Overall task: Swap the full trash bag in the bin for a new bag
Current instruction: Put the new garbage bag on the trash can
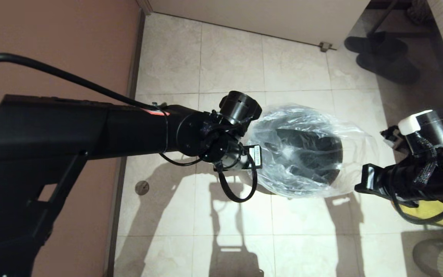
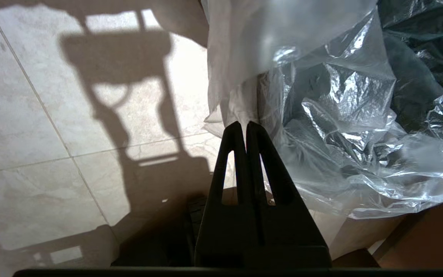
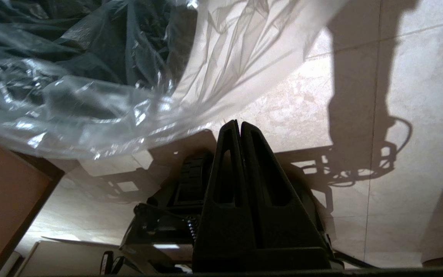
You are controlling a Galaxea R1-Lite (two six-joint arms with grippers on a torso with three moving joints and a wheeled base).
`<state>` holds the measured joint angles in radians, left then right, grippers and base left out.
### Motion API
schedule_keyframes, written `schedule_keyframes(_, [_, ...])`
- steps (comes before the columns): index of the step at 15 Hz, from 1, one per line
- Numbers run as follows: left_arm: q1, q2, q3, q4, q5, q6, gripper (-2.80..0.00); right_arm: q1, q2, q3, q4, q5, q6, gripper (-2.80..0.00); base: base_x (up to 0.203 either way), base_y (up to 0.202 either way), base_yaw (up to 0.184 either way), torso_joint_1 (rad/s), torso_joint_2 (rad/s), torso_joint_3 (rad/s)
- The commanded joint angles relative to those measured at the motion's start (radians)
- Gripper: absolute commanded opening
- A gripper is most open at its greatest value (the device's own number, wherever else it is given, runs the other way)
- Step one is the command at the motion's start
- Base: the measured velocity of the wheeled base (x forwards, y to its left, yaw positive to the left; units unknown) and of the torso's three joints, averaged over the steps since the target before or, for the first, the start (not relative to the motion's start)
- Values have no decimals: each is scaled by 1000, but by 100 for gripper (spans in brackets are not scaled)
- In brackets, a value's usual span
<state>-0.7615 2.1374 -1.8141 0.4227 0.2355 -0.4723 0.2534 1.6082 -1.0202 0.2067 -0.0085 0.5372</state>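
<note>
A small white label (image 1: pixel 257 156) sat on the left arm's wrist, its print too small to read; no other writing showed. The left arm reached in from nine o'clock, level across the tiled floor (image 1: pixel 229 57), and the left gripper (image 2: pixel 243 125) had its fingers pressed together, tips touching a fold of the new bag (image 1: pixel 302 148). The clear bag was draped over the bin (image 1: pixel 313 154) at centre, spilling past its rim all round. The right arm came in from three o'clock; the right gripper (image 3: pixel 237 124) had its fingers closed with nothing between them, just beside the bag's edge. A yellow bag (image 1: pixel 437 213) lay at four o'clock.
</note>
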Motion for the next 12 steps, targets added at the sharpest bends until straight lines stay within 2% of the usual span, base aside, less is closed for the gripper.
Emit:
schedule_keyframes(1, [-4, -1, 7, 2, 2, -2, -280, 0, 89, 2, -36, -1, -2, -280, 0, 0, 0, 0, 0, 0])
schedule_keyframes(4, [-4, -2, 10, 4, 5, 0, -280, -2, 153, -9, -146, -1, -23, -280, 0, 0, 0, 0, 0, 0])
schedule_keyframes(6, [-9, -12, 13, 5, 6, -2, -280, -3, 181, -27, -156, -1, -37, -280, 0, 0, 0, 0, 0, 0])
schedule_keyframes(10, [-10, -65, 24, 7, 23, -6, -280, -12, 90, -28, -131, 3, -21, -280, 0, 0, 0, 0, 0, 0])
schedule_keyframes(12, [-25, -127, 94, 6, 24, -20, -280, -19, 13, -25, -30, 3, 10, -280, 0, 0, 0, 0, 0, 0])
